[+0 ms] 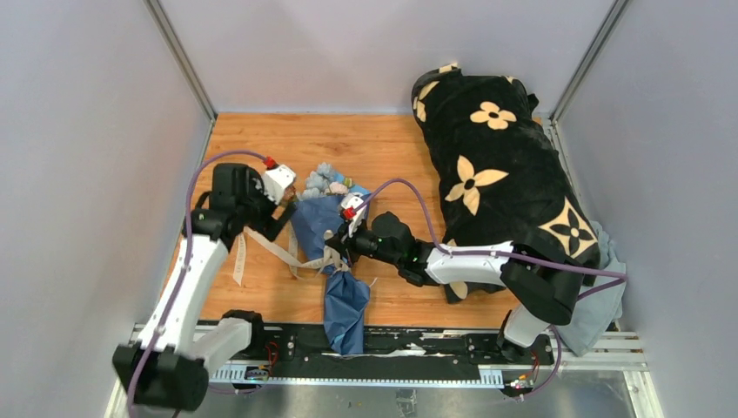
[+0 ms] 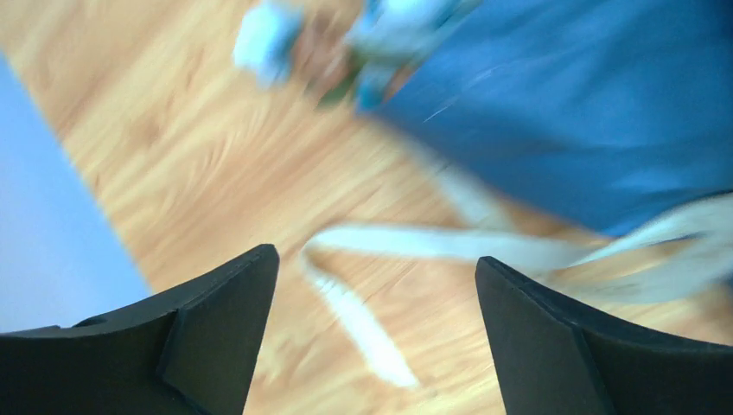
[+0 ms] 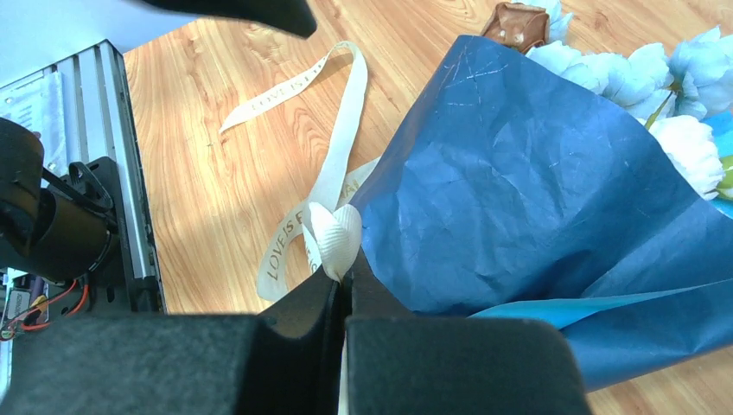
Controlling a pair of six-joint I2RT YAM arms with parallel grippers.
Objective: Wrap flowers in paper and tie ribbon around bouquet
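Observation:
The bouquet (image 1: 335, 261) lies in the middle of the wooden table, a cone of navy and light blue paper (image 3: 519, 181) with pale blue flowers (image 1: 326, 181) at its far, wide end. A cream ribbon (image 3: 333, 164) printed with letters trails off to the left of the cone's waist. My right gripper (image 3: 344, 275) is shut on a fold of this ribbon, right against the paper. My left gripper (image 2: 376, 259) is open above the wood, left of the blooms, with a loose ribbon (image 2: 372, 320) strand lying below its gap. The left wrist view is blurred.
A black plush blanket (image 1: 496, 165) with cream flower shapes fills the right side of the table. A grey-blue cloth (image 1: 600, 305) pokes out beneath it. A metal rail (image 1: 392, 353) runs along the near edge. Grey walls enclose the table.

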